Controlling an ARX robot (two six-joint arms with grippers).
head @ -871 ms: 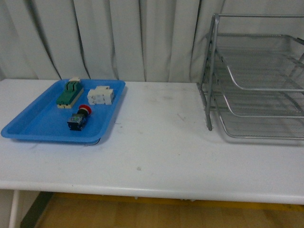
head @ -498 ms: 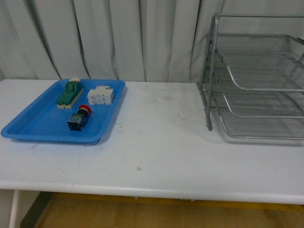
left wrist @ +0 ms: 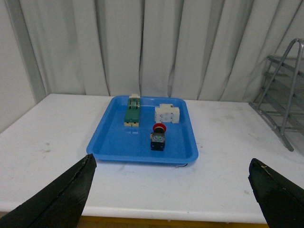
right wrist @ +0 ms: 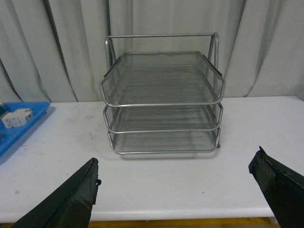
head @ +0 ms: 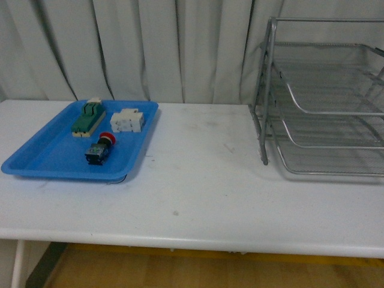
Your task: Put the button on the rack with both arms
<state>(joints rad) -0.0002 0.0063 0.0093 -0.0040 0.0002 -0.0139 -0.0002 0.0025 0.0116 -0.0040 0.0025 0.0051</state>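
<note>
**Button [head: 101, 147] sits in tray, pickup not begun**

You see it lying in the blue tray [head: 48, 153], well apart from the rack [head: 324, 96] across the worktop [head: 204, 186]. Your left gripper [left wrist: 171, 161] faces it and your right gripper [right wrist: 176, 159] faces the rack, both spread wide and empty. Your next move is probably to lower the left over the button.

The left end effector [left wrist: 172, 160] is showing two matte black, wedge-shaped fingers [left wrist: 61, 199] tapering to thin, lighter-edged tips. The right end effector [right wrist: 176, 156] is showing matching black fingers [right wrist: 66, 202], one carrying a small round stud [right wrist: 98, 181].
</note>
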